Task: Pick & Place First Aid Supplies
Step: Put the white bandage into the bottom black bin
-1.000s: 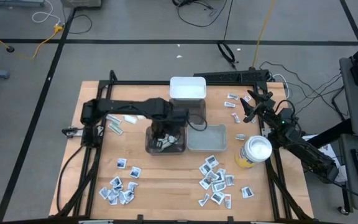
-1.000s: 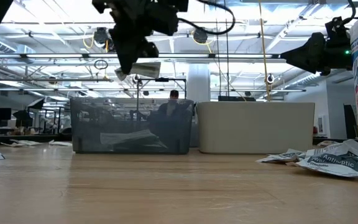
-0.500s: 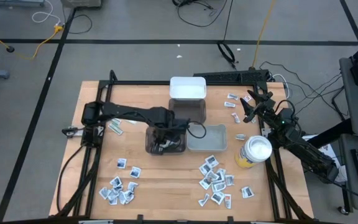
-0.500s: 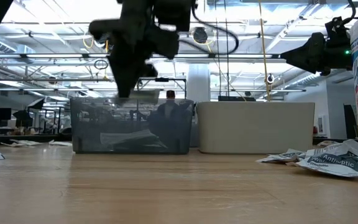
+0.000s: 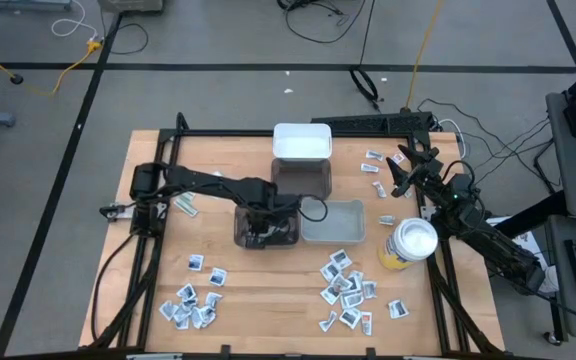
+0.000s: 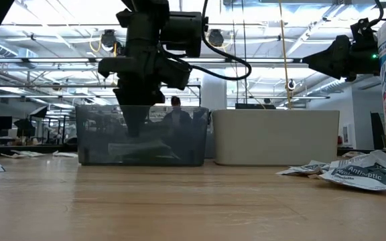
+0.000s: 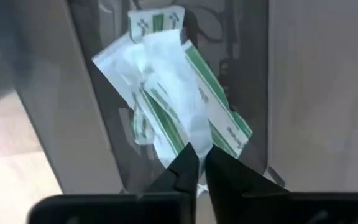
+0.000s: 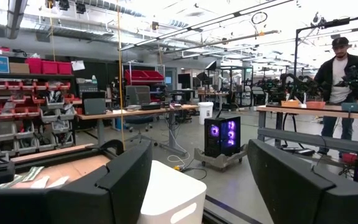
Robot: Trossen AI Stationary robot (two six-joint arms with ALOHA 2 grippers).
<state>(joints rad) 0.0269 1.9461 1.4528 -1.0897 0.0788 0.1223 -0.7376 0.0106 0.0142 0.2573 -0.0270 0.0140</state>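
My left gripper [image 7: 197, 165] points down inside a dark see-through bin [image 6: 143, 134] at mid-table, shut on a white wrapper with green stripes [image 7: 179, 93]. More such wrappers lie on the bin's floor beneath it. In the high view the arm covers most of that bin [image 5: 266, 225]. Loose first aid packets lie in heaps on the table at the near left [image 5: 193, 300] and the near right [image 5: 348, 285]. My right gripper [image 8: 201, 186] waits open near the table's far right corner [image 5: 405, 170], holding nothing. My left gripper pinches the green-striped wrapper by its one end [image 7: 190, 142] between its two fingertips, coming from above and pointing down. The rest of the wrapper spreads away from the fingers over the other wrappers in the bin.
A second dark bin [image 5: 303, 178] and a white bin [image 5: 302, 140] stand behind the first, a pale bin [image 5: 333, 220] to its right. A yellow canister with a white lid [image 5: 405, 245] stands at the right. Strip wrappers [image 5: 185, 205] and small packets [image 5: 373, 165] lie scattered.
My left gripper has gone straight down from above the dark bin's rim into the bin, taking the white wrapper with it. The wrapper, which hung in the air above the bin, is now down among the others inside.
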